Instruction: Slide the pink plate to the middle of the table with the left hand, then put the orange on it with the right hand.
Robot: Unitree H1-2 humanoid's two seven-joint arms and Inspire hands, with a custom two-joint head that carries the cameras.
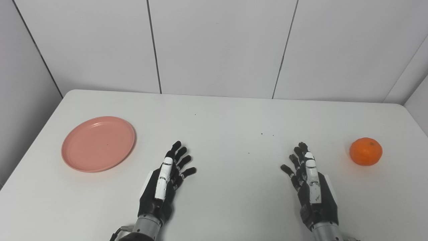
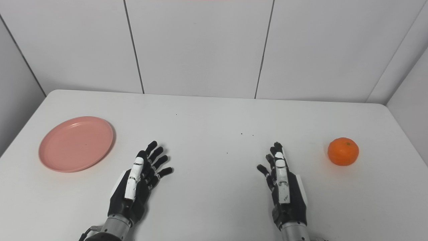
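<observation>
A pink plate (image 1: 98, 143) lies flat and empty on the left side of the white table (image 1: 227, 113). An orange (image 1: 365, 151) sits on the right side of the table. My left hand (image 1: 165, 182) is open and empty near the front edge, to the right of the plate and apart from it. My right hand (image 1: 309, 182) is open and empty near the front edge, to the left of the orange and apart from it. Both hands have their fingers spread and point away from me.
Grey wall panels (image 1: 220, 47) stand behind the table's far edge. A few small dark specks (image 1: 261, 134) mark the tabletop between the hands.
</observation>
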